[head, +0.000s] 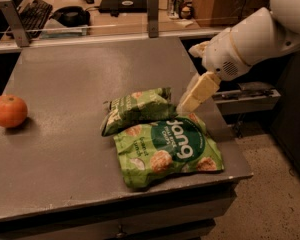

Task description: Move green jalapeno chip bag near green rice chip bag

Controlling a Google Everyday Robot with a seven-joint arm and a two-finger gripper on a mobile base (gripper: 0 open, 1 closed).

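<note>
The 1 white arm reaches in from the upper right (its thick rounded link fills that corner), bending down and leftward at the wrist to the cream-coloured gripper, which slants downward to the left with its tip low.

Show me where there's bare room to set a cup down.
Bare table: the wide stretch between the orange and the green jalapeno chip bag, and the whole back half behind them. Crowded: front right, where the green rice chip bag touches the jalapeno bag and the hand hangs by its right end.
</note>
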